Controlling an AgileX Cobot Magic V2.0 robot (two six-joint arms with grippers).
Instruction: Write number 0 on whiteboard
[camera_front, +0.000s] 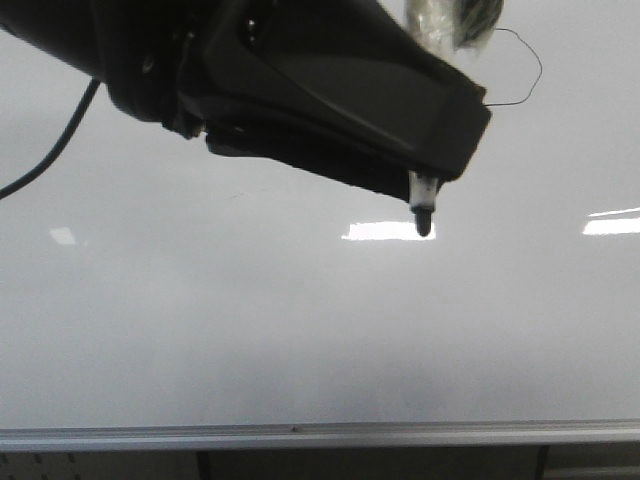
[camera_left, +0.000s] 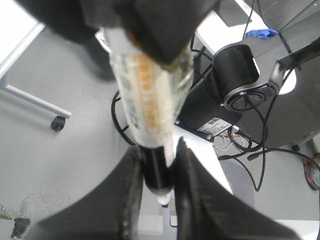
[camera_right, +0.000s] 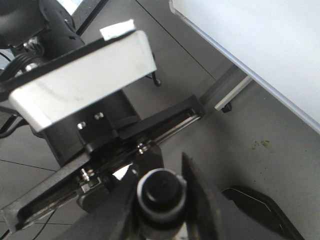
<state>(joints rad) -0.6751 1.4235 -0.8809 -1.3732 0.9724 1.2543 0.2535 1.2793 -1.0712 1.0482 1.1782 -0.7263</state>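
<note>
One thin black hand-drawn curve (camera_front: 540, 68), judged to be the exposed part of the number 0, is seen in the front view near the upper right of the single large glossy pale grey-white whiteboard (camera_front: 300, 330). The rest of the curve is hidden behind a black arm housing (camera_front: 330, 90), so whether the loop is closed cannot be told. One silver metal frame strip (camera_front: 300, 436) runs along the board's near edge, and three bright white reflections are counted on its surface. One marker tip, white-collared with a black nib (camera_front: 423, 212), projects below the housing; whether it touches the board cannot be told. In the left wrist view the left fingers (camera_left: 131, 200) are closed on the black end of a clear-barrelled marker with an orange label (camera_left: 147, 100). In the right wrist view the right fingers (camera_right: 202, 205) are closed around one round black cap-like end piece (camera_right: 161, 192), whose nature cannot be made out. The marker is judged light, stiff and smooth, so it is best held low on the barrel, close to the nib, to stop it from twisting or slipping under writing pressure. The board is judged rigid and slick, so only light contact should be needed, and fresh ink could be smeared easily.
</note>
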